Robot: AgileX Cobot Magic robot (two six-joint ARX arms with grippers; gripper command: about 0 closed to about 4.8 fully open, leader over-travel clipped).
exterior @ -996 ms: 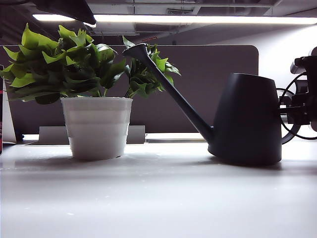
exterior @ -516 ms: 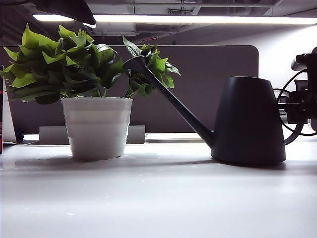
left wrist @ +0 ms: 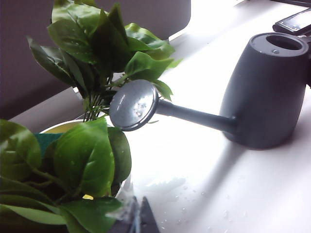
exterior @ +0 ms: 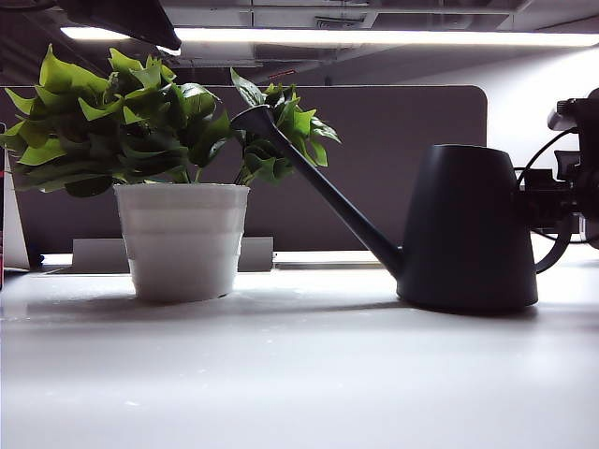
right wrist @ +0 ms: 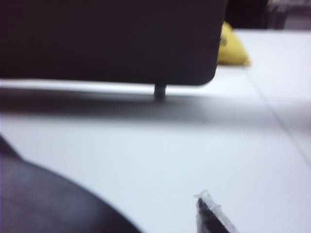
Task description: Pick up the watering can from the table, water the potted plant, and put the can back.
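Matte dark grey, the cone-shaped watering can (exterior: 468, 229) stands upright on the broad white desk (exterior: 299, 374) beside the leafy potted plant (exterior: 178, 187), apparently in the put-back step: next, the right hand (exterior: 562, 201), at the can's handle with its spread unclear, needs to back clear, while the left hand (left wrist: 138, 218), state also unclear, hangs by the plant.

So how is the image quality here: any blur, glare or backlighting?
Exterior view: ceiling light strip backlights the scene, watering can nearly a silhouette. Left wrist view: sharp, strong glare on the table. Right wrist view: blurred throughout, one of the right gripper's fingers just visible.

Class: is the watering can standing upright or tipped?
Upright: the watering can sits flat on the table, spout angled up toward the potted plant.
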